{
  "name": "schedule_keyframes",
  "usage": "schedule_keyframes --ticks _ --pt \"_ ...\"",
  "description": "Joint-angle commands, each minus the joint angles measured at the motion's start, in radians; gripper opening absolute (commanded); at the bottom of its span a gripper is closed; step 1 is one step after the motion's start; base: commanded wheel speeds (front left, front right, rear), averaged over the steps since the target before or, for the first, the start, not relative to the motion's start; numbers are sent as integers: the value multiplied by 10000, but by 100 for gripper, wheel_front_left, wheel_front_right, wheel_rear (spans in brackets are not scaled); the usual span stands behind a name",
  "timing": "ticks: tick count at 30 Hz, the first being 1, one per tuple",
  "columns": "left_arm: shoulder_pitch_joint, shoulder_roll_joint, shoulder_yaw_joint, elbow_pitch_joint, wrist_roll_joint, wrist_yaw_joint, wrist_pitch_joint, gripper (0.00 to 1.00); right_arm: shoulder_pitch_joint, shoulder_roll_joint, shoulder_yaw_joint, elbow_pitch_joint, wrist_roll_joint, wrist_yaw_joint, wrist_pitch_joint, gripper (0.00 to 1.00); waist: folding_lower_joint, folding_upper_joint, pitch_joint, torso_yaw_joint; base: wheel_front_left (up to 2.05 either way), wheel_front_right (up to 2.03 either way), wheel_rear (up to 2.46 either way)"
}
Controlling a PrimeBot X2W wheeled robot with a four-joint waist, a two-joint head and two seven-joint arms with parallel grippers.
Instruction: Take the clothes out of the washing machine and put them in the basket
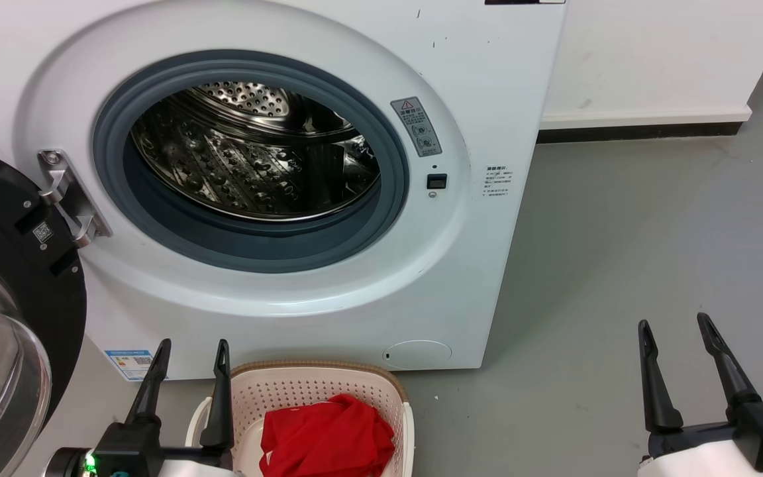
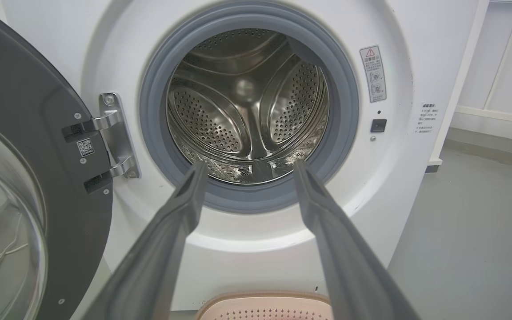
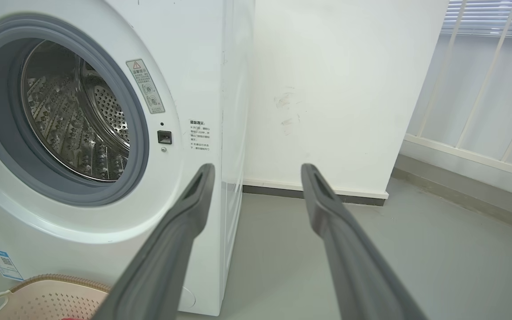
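With the red garment (image 1: 325, 437) bunched in the basket (image 1: 318, 366) on the floor below the seemingly empty drum (image 1: 249, 159) of the washing machine (image 1: 487, 79), and the left end effector (image 1: 194, 348) and right end effector (image 1: 674, 322) both spread open holding nothing, the task looks done, and the next move would be only a withdrawal

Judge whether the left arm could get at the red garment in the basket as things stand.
Probably yes: the left tool, open, hangs close beside the basket, and the red garment lies uncovered in it, with nothing between them.
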Motion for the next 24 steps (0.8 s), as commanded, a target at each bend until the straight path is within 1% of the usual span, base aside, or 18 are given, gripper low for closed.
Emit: schedule_keyframes --ticks 1,4,6,7,12,24 --pt "-108 -22 3 46 50 -32 -27 100 -71 14 -4 -48 -3 -10 -20 100 -1 0 7 4 0 0 0" --pt "-77 -27 -24 108 -81 -83 -27 100 -49 14 -6 -10 -17 -10 -20 100 -1 0 -21 8 0 0 0" --pt "-154 -27 -21 -101 -62 -109 -27 100 -43 12 -14 -17 -12 -10 -20 100 -1 0 -27 16 0 0 0" --pt "-4 -15 -19 -43 -96 -79 -2 0 10 2 -1 42 -7 0 2 0 0 0 -26 14 0 0 0" --pt "122 -31 -10 350 -158 -78 62 0 84 8 32 413 43 2 18 0 1 0 -25 14 0 0 0" --pt "-285 -31 141 728 -2655 -148 673 0 -271 -131 125 770 2855 1 479 0 0 0 -7 17 0 0 0"
